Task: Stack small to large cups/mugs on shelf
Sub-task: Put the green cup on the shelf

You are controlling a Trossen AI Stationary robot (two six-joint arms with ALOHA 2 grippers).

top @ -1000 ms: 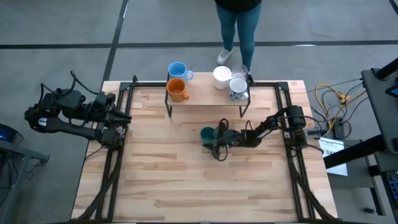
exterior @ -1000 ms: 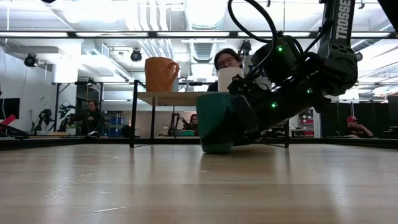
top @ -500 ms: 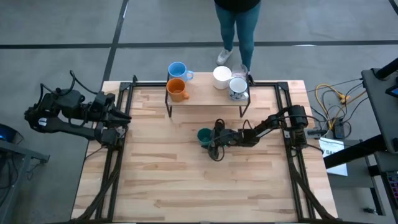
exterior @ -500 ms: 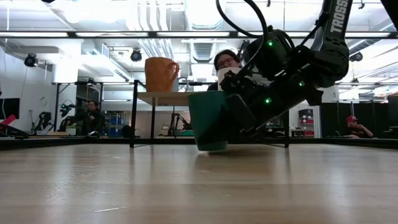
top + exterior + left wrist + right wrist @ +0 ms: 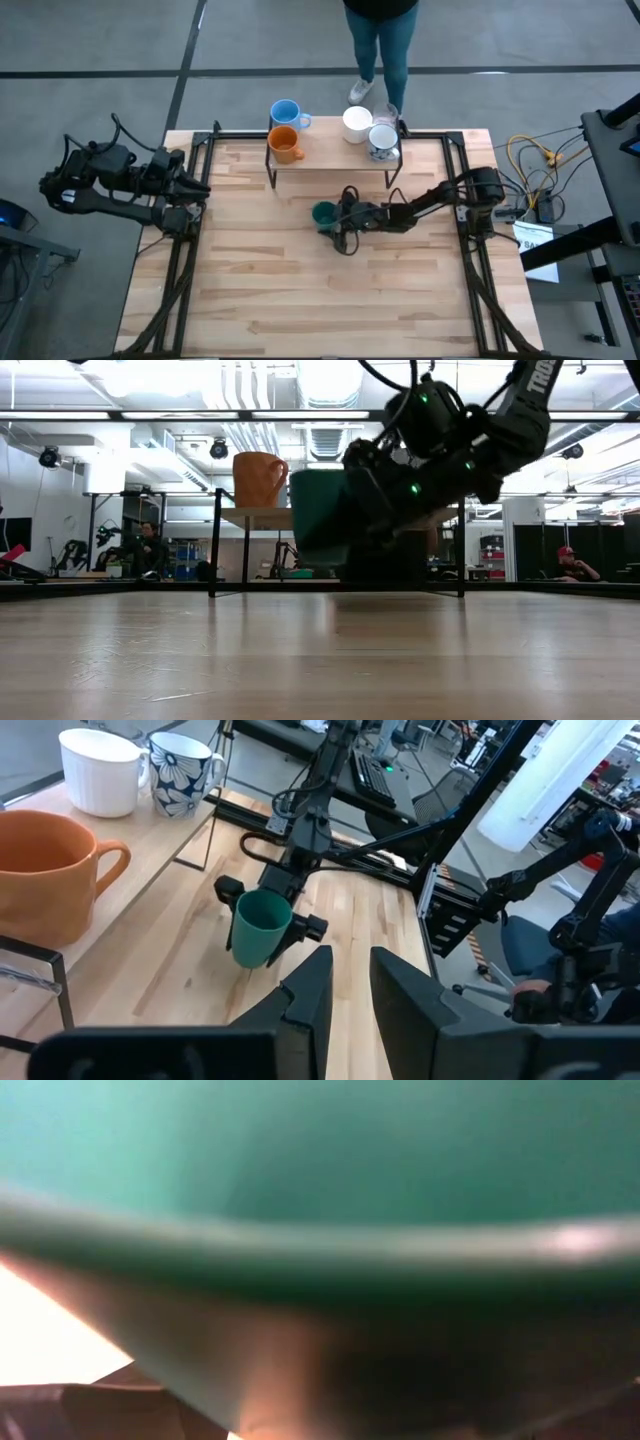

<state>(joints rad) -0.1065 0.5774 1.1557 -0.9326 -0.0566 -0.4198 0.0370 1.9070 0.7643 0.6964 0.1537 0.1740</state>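
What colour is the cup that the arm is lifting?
Dark green cup, held clear of the table by the right end effector; the left wrist view shows it best.

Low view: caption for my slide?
Right pincer holds the dark green cup clear of the table, near the shelf.

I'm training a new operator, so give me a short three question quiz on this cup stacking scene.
1. Which gripper holds the dark green cup?
2. True or false: the green cup rests on the table.
3. Which mug on the shelf sits beside the orange mug: A white, B light blue, C floral?

Key: 1. The right gripper; the left gripper waits at the table's left edge. 2. False, it is lifted clear. 3. B.
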